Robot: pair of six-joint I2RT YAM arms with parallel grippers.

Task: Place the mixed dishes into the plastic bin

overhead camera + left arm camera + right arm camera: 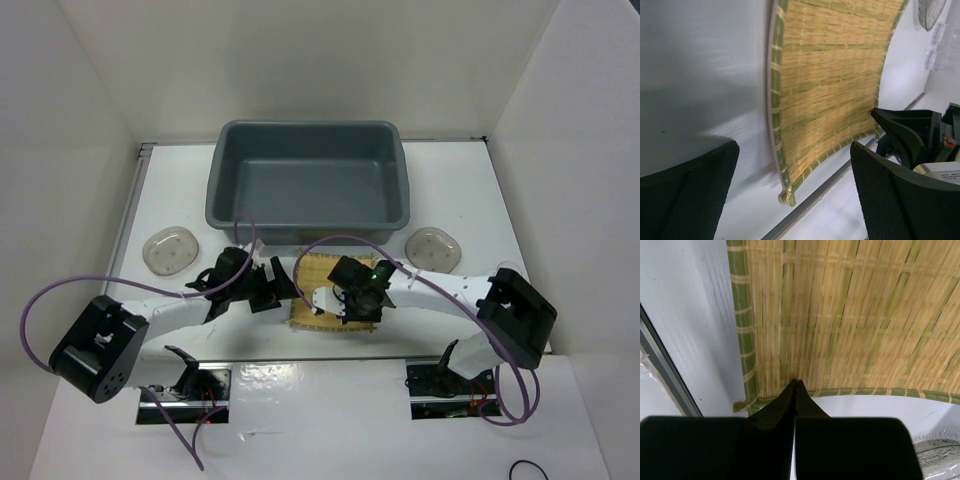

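The square yellow woven mat (318, 273) lies flat on the white table just in front of the dark grey plastic bin (310, 180). My left gripper (283, 288) is at the mat's left edge. It is open, and a corner of the mat (830, 85) lies between its spread fingers (910, 200). My right gripper (337, 308) is over the mat. It is shut with nothing between its jaws, and its tip (797, 383) is at the mat's (850, 315) rim near a corner. Two clear glass saucers (172, 250) (434, 247) sit left and right of the mat.
A grey seam (820, 197) in the table top runs just past the mat's near edge. White walls close in the table at the left, back and right. Purple cables loop off both arms. Small clear ridged pieces (941, 47) lie beyond the mat's far corner.
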